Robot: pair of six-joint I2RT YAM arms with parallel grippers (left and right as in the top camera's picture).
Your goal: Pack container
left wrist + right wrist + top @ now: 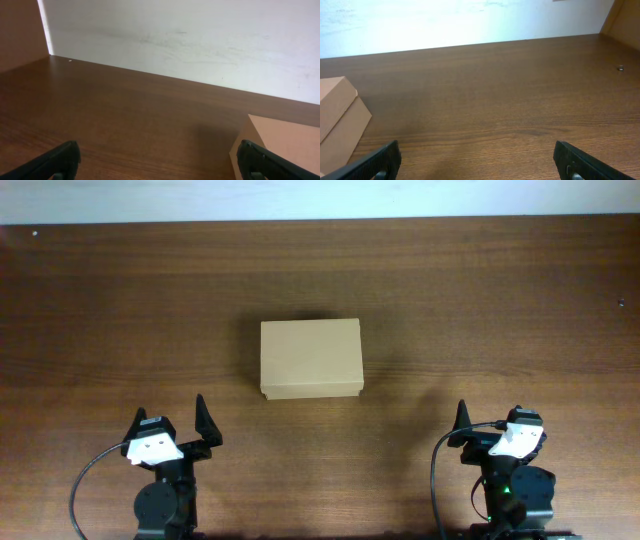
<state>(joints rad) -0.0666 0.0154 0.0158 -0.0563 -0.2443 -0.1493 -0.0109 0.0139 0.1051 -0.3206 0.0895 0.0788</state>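
L gripper: black two-finger left gripper (170, 422), by front edge of table, left of centre; jaws spread wide, nothing between, only bare wood ahead.
R gripper: black two-finger right gripper (490, 423), by front edge, right of centre; jaws spread wide too, nothing between.
Container: small rectangular tan-brown cardboard box (310, 358), mid-table, lid down, flat on the wood; further from front edge than both grippers, between them sideways, touching neither. Corner shows at R of left wrist view (285, 140) and at L of right wrist view (337, 115).
Surface: dark brown wood-grain table (100, 300).
Far edge: pale wall (320, 200) behind table.
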